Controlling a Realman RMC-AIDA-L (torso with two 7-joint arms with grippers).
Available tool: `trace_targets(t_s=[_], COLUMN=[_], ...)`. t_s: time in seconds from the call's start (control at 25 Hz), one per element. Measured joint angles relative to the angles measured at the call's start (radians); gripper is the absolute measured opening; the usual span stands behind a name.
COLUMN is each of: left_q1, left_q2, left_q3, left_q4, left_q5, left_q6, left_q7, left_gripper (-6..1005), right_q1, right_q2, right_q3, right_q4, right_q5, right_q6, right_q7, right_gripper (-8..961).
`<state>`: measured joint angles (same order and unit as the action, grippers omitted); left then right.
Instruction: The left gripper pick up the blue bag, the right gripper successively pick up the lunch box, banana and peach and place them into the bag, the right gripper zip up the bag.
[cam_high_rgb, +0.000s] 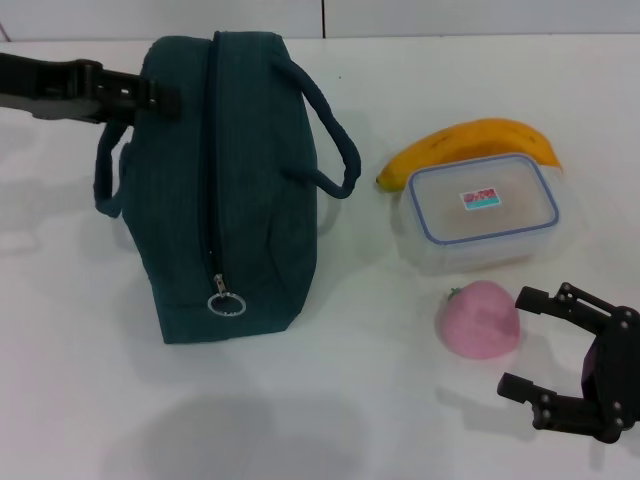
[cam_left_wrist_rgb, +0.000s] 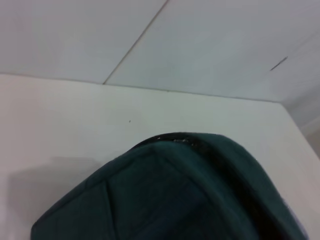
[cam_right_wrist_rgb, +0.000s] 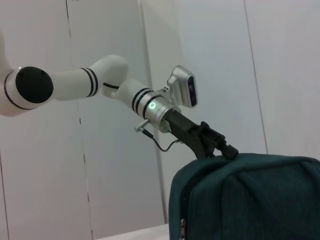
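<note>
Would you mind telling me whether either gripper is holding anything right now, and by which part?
The right gripper is open and empty beside the peach. The left gripper is at the blue bag's far top edge; whether it grips cannot be told.

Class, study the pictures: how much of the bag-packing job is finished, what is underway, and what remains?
Done: nothing packed. The blue bag is zipped; lunch box, banana and peach sit on the table. In hand: left gripper is at the bag's top edge; right gripper is open beside the peach. Left: everything.

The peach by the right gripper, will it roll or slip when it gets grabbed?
Probably somewhat. The peach is rounded and looks smooth, so it may roll if nudged off-centre. It sits free on the table, just clear of the lunch box. The open right gripper should centre on it.
</note>
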<state>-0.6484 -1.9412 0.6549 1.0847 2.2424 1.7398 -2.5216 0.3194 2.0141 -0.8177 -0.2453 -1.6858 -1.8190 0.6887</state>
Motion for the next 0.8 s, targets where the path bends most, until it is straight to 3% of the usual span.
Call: trace_targets(t_s=[0.48,0.8], left_q1=[-0.027,-0.026], left_q2=[-0.01,-0.006], left_q3=[-0.006,0.003], left_q4=[-0.071,-0.079], left_q5=[0.031,0.024], left_q6=[-0.042,-0.049], left_q7=[0.03,0.039], left_gripper=[774,443], right_q1=[-0.001,-0.005], right_q2=[0.0,0.0], right_q3=[0.0,0.0], right_q4=[0.0,0.0], right_q5=[0.0,0.0], right_q6=[-0.001,-0.004], right_q7=[0.0,0.0], right_gripper=[847,844])
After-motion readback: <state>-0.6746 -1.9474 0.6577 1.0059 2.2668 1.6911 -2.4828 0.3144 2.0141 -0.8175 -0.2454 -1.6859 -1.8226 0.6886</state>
